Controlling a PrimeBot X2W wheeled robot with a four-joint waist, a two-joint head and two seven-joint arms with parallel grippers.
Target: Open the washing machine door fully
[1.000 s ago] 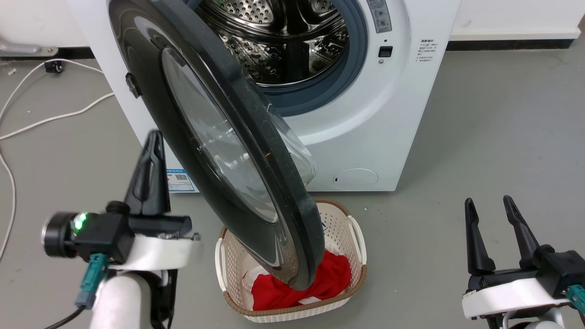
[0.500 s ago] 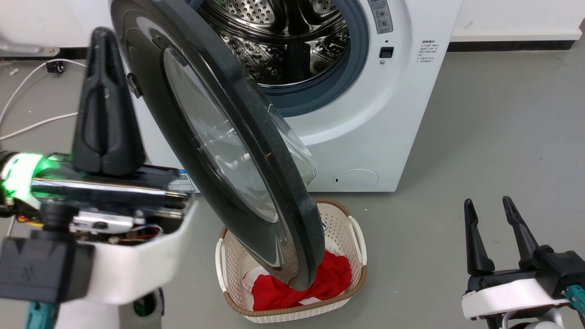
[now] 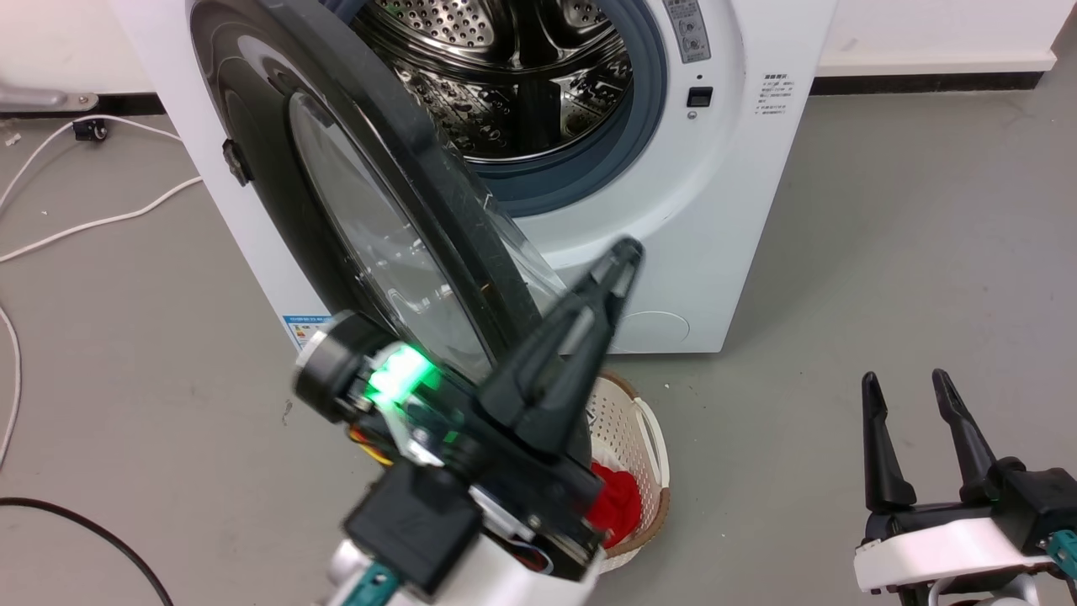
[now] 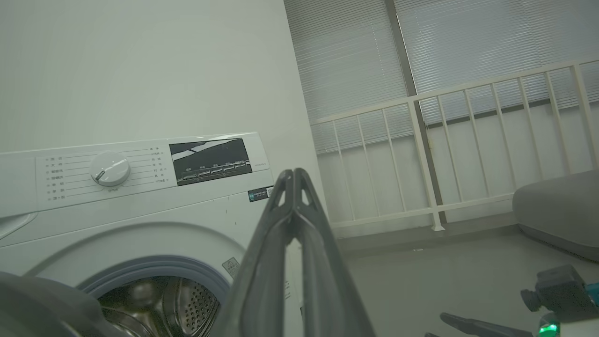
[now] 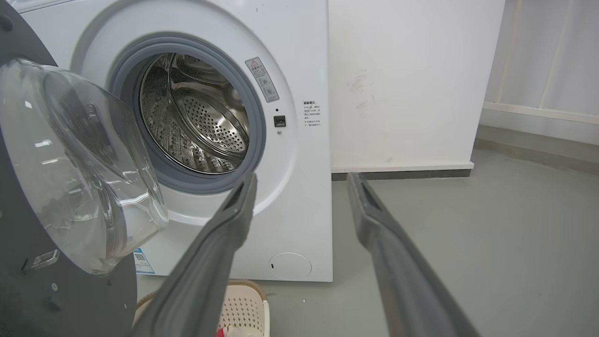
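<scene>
The washing machine door (image 3: 269, 185) hangs roughly half open from the washing machine (image 3: 724, 210); the full swing remains. Before the machine, the left tool (image 3: 618, 261) is closed and empty, the right tool (image 3: 902, 380) open.

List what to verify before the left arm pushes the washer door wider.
1. The washing machine door fully open: not ok, it stands only partway out from the washing machine.
2. The left gripper shut for a push: ok, its fingers are together.
3. The left gripper touching the door: cannot tell; in the head view it overlaps the door's lower rim.
4. The right gripper clear of the door: ok, it is open and low on the right.
5. The basket clear of the door's lower edge: cannot tell, the left arm hides that spot.
</scene>
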